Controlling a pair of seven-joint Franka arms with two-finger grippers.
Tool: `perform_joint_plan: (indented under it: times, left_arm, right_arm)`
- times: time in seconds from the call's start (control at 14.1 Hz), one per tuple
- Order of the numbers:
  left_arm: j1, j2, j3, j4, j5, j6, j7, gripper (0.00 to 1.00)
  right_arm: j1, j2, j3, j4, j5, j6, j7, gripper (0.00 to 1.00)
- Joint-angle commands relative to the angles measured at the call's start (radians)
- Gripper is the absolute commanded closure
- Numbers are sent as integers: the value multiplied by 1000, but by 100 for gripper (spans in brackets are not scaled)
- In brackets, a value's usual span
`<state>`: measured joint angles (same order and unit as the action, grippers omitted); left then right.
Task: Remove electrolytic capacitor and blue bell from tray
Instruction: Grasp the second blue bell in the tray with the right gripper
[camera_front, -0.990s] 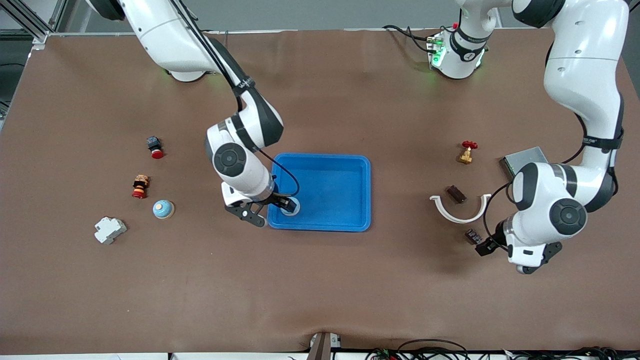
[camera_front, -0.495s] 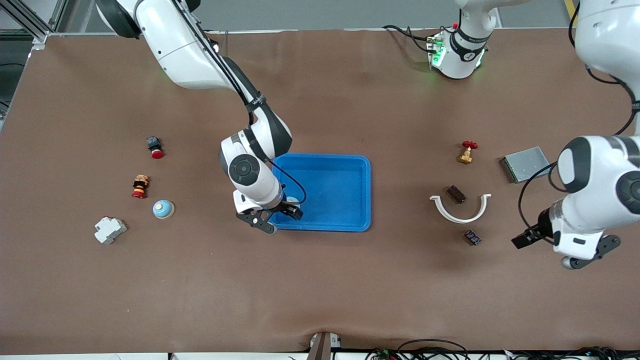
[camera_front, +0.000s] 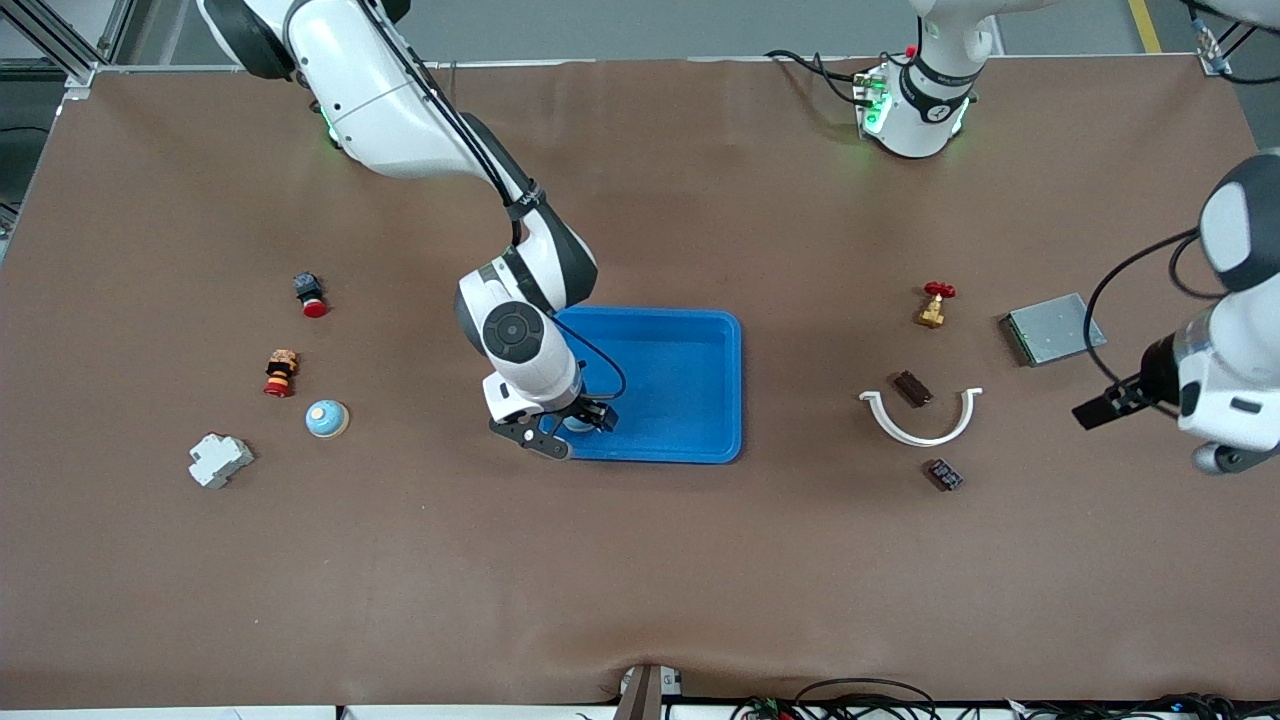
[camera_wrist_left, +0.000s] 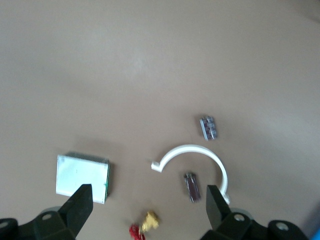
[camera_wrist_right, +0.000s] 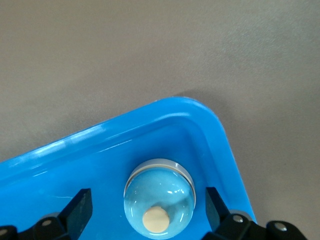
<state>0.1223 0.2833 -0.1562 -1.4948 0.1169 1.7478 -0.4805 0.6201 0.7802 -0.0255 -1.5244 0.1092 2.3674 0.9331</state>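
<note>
The right gripper (camera_front: 578, 423) had been shifted, spread, astride the blue bell (camera_wrist_right: 159, 201) in the tray (camera_front: 700, 380); grasping seemed imminent. The left gripper (camera_front: 1090, 412), spread and empty, had been withdrawn.

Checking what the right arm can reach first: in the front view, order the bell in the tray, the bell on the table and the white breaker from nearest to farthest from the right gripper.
From the right gripper, open over the tray:
1. Blue bell, in the tray's corner, between the fingers.
2. Second blue bell, on the table toward the right arm's end.
3. White breaker, farther toward that end.
</note>
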Motion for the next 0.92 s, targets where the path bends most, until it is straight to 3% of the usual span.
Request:
perform_joint_plan:
  times: [0.0,0.42,0.85]
  left_arm:
    - [10,-78,-8,-24,-40,-52,31,0]
    - [5,-142,-11,-24,-79,-134,36,0]
    - [8,-144,-9,-22,-80,-143,62,0]
  right_arm:
    - [10,27,-8,29,-22,-4,15,0]
    - [15,37,-8,29,-28,-4,13,0]
    - [15,39,-8,33,-26,-4,12,74]
